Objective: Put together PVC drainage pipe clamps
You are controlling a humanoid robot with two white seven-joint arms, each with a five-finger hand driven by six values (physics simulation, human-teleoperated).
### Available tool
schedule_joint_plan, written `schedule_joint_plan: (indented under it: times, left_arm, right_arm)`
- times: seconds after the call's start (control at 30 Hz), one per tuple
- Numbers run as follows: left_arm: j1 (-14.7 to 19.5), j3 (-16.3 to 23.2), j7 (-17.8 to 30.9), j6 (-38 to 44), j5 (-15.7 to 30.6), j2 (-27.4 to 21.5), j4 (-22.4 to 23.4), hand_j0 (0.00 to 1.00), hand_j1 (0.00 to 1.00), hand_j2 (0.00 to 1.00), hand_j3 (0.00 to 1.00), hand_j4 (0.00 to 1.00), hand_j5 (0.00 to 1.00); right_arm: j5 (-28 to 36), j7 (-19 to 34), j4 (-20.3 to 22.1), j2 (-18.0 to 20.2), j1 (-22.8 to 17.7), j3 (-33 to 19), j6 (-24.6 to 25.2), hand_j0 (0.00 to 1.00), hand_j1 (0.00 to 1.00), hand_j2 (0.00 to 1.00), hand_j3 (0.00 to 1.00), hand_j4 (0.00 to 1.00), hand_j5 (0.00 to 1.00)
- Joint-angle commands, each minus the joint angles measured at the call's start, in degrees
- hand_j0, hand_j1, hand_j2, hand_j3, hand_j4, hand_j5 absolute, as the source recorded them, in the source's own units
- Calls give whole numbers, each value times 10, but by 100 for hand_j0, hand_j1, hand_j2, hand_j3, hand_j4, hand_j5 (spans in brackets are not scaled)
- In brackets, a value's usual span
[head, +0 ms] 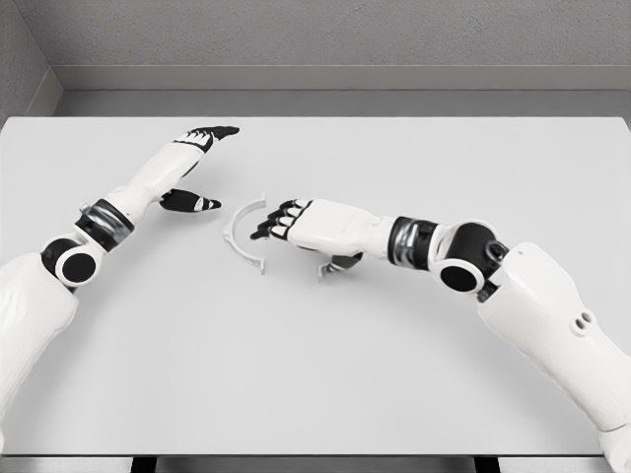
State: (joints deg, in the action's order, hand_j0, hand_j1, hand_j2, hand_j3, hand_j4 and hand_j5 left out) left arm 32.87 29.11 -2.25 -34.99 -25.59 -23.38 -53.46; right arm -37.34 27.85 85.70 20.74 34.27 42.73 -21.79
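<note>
Clamp half, a white semicircular piece, lies flat on the white table near centre. Right hand hovers just beside it, fingers loosely curled, holding a second clamp half under its palm. Left hand is extended, fingers straight, thumb apart, empty, beyond the clamp's left.

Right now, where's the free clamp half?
Head view: the white curved clamp half lies on the table near the middle, just left of the right hand fingertips.
</note>
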Motion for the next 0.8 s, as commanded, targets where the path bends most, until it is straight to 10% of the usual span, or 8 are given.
schedule_joint_plan:
  times: [0.0, 0.43, 0.6, 0.77]
  left_arm:
    - [0, 0, 0, 0, 4, 3, 1, 100, 100, 100, 100, 100, 100]
    - [1, 0, 0, 0, 3, 11, 17, 100, 100, 100, 100, 100, 100]
    - [0, 0, 0, 0, 3, 18, 20, 100, 100, 100, 100, 100, 100]
    - [-1, 0, 1, 0, 3, 26, 19, 100, 100, 100, 100, 100, 100]
  right_arm:
    - [2, 0, -7, -7, 1, 8, 2, 100, 100, 100, 100, 100, 100]
    - [4, -2, 25, 46, -4, -7, 0, 100, 100, 100, 100, 100, 100]
    - [20, -2, 125, 157, -49, -105, -1, 100, 100, 100, 100, 100, 100]
    - [117, -3, 137, 251, -83, -191, -33, 100, 100, 100, 100, 100, 100]
